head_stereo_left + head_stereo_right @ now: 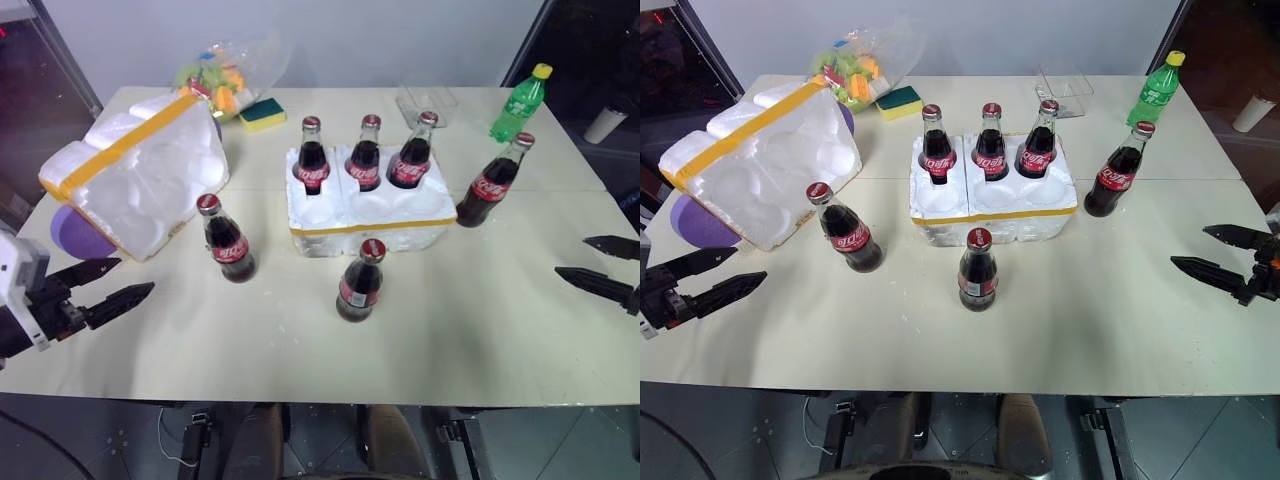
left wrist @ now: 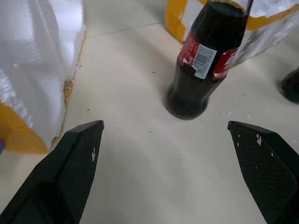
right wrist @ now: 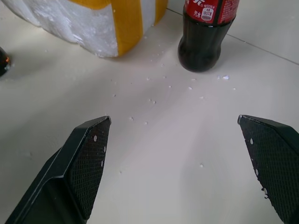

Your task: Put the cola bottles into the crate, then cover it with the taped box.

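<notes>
Left eye view, left end effector (image 1: 112, 282) wide (empty), right end effector (image 1: 600, 264) wide, both low over table (image 1: 300, 340).

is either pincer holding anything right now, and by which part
Nothing is held. The left pincer and right pincer are both open above the table, apart from the cola bottles.

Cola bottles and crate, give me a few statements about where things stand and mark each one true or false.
1. Three cola bottles stand in the crate. True.
2. The crate's front wells are full. False: they are empty.
3. The taped box covers the crate. False: it lies apart, to the crate's left.
4. Both the left gripper and the right gripper are open and hold nothing. True.
5. A green bottle stands behind the crate to the right. True.
</notes>
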### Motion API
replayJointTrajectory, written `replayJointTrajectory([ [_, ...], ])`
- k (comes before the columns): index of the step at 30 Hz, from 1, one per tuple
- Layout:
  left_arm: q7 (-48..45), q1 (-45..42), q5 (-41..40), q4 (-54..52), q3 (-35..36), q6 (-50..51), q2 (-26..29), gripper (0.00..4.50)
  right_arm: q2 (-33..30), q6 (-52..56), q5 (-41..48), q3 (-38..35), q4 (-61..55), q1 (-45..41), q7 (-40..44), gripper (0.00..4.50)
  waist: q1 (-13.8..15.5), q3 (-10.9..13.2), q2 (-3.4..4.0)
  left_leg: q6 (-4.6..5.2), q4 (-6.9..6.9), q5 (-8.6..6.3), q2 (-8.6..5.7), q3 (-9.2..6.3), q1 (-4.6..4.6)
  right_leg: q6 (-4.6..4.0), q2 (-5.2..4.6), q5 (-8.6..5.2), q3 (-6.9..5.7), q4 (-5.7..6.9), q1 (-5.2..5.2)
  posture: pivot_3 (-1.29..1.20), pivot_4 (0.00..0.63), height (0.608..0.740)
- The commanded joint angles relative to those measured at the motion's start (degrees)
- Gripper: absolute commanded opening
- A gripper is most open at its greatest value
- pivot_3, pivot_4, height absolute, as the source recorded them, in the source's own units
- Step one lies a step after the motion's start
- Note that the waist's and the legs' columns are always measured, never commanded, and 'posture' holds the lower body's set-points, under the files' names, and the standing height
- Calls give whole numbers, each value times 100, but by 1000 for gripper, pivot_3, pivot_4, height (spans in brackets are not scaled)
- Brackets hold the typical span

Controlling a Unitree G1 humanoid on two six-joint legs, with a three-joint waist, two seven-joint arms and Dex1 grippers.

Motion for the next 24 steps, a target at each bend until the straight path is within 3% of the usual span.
replayJointTrajectory([
  [1,-120,-357,-1,55,-143,-22,146,4454,-241,209,250,-370,-295,-135,141,4472,11,0,1,0,0,0,0,0,0,0,0,0,0,0,0,0,150,739],
  [8,-687,-1640,255,593,-1299,-170,396,4454,-1025,1598,1393,-600,-1522,-403,1093,4472,17,2,8,0,-5,0,0,-1,0,1,3,0,0,3,-3,0,150,739],
  [13,-1046,-2877,748,1307,-2447,-448,124,4454,-1407,2275,2179,-244,-2059,-1139,1240,4472,17,4,4,1,-7,1,0,-1,0,2,4,1,-2,0,0,0,150,739],
  [18,-1247,-3554,1289,1924,-3140,-833,-254,4454,-1390,2665,2545,0,-2285,-1648,1096,4472,15,5,2,1,-7,1,0,-3,-14,5,4,2,-4,0,-11,0,150,739],
  [24,-1372,-3975,1758,2450,-3595,-1232,-677,4454,-1089,2809,2640,10,-2590,-1629,718,4472,20,5,2,2,7,2,0,-7,-50,27,7,14,-7,11,-44,0,150,739],
])
